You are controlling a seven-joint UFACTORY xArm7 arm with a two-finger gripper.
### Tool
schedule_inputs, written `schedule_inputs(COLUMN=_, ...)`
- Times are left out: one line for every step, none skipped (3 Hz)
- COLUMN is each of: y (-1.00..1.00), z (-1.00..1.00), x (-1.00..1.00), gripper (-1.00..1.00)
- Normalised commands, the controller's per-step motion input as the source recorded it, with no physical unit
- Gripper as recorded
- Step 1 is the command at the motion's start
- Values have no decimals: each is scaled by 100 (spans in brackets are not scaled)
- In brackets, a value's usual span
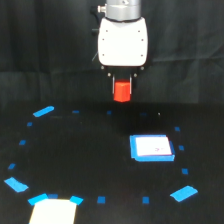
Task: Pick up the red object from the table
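Observation:
The red object is a small red-orange stubby block hanging in the air above the table, near the top middle of the exterior view. My gripper, under a white housing, is shut on the block's upper part, with dark fingers on either side. The lower part of the block sticks out below the fingers. Nothing touches the block from beneath.
A flat white pad with a blue edge lies on the table below and to the right of the gripper. Small blue tape marks ring the black surface, with larger light-blue pieces. A pale block sits at the bottom left.

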Motion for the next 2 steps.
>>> schedule_inputs(y=1, z=-14, x=1, gripper=-100)
schedule_inputs(y=5, z=-9, x=14, gripper=-89)
